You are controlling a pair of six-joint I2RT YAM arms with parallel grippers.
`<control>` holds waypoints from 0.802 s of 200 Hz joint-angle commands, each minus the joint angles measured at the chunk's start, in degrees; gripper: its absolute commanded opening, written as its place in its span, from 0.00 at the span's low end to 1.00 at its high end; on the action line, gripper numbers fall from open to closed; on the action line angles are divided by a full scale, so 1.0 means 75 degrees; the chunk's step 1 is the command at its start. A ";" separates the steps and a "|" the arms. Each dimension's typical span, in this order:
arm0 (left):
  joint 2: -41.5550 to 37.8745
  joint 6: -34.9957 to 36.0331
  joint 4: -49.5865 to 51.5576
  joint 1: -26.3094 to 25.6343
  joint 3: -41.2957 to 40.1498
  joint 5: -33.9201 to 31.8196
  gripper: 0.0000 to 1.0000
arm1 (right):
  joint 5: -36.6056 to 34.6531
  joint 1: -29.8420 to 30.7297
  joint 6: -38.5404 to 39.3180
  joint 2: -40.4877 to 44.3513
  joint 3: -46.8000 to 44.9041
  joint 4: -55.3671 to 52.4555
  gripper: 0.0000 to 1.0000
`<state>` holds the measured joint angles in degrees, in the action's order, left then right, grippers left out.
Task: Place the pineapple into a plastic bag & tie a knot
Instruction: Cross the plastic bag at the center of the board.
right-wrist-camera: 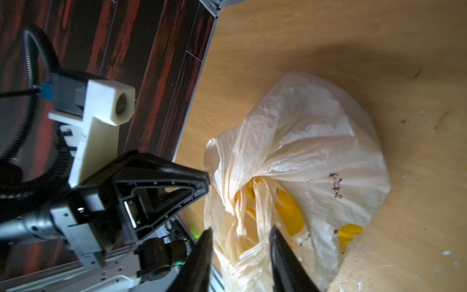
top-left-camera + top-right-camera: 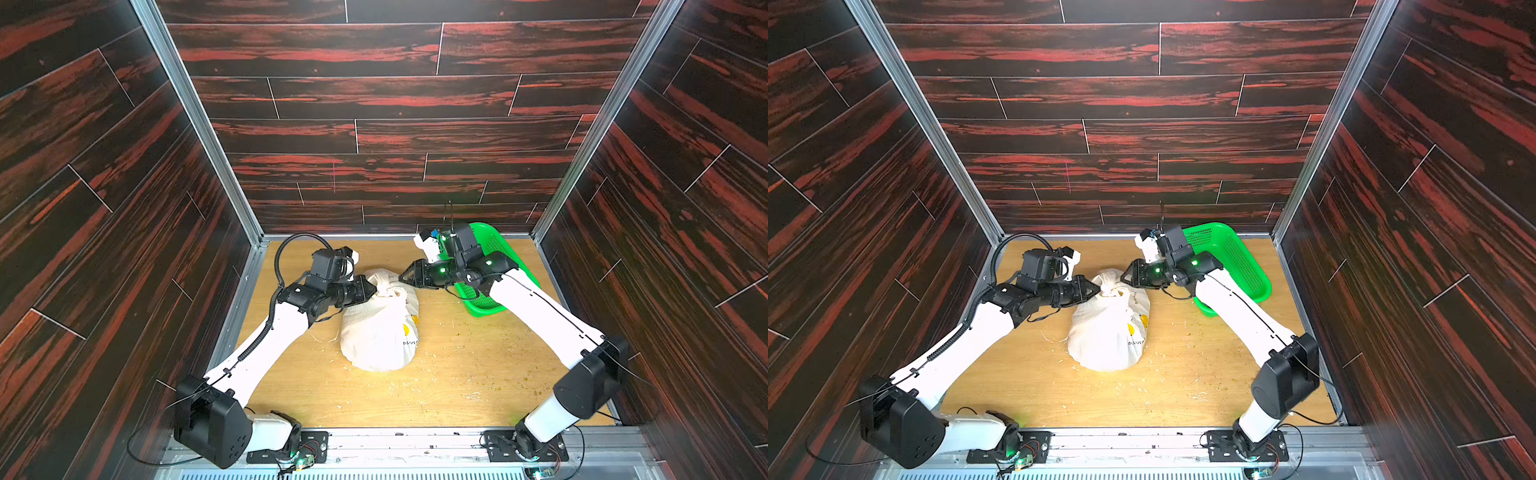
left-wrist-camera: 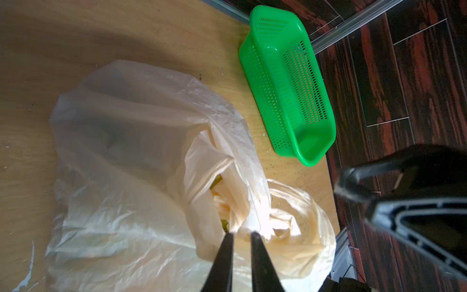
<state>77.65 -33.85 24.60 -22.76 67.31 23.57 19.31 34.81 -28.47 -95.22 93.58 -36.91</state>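
Note:
The white plastic bag (image 2: 380, 332) (image 2: 1108, 332) lies bulging mid-table, yellow prints on its right side. Its handle straps are bunched into a knot (image 2: 388, 292) (image 2: 1115, 291) at the far end. The pineapple is hidden inside; only a dim dark shape shows through the plastic (image 3: 113, 126). My left gripper (image 2: 373, 291) (image 3: 241, 234) meets the knot from the left, jaws a narrow gap apart, tips against the bunched plastic. From the right, my right gripper (image 2: 401, 276) (image 1: 240, 228) stands open, with nothing between its fingers.
A green mesh basket (image 2: 494, 245) (image 3: 285, 83) stands at the back right, partly under my right arm. Pale shreds and crumbs are scattered on the wooden tabletop (image 2: 457, 374). Dark wood-print walls close in the back and both sides.

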 commanded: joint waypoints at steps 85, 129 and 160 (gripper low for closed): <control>-0.0067 -0.0299 -0.0628 0.0000 0.0335 0.0548 0.16 | -0.0135 0.0375 0.0668 -0.1012 0.0406 -0.1068 0.16; 0.0244 0.0352 0.0441 -0.0103 0.0447 0.0281 0.11 | 0.0027 0.0385 0.0565 -0.1151 0.0178 -0.0865 0.10; 0.0374 0.0592 0.1030 -0.0117 0.0328 -0.0065 0.07 | 0.0027 0.0411 0.0602 -0.1223 0.0049 -0.0807 0.12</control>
<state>79.88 -32.36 26.41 -23.44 69.34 25.32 18.72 37.41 -24.38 -102.61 94.96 -42.85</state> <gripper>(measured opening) 0.087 0.107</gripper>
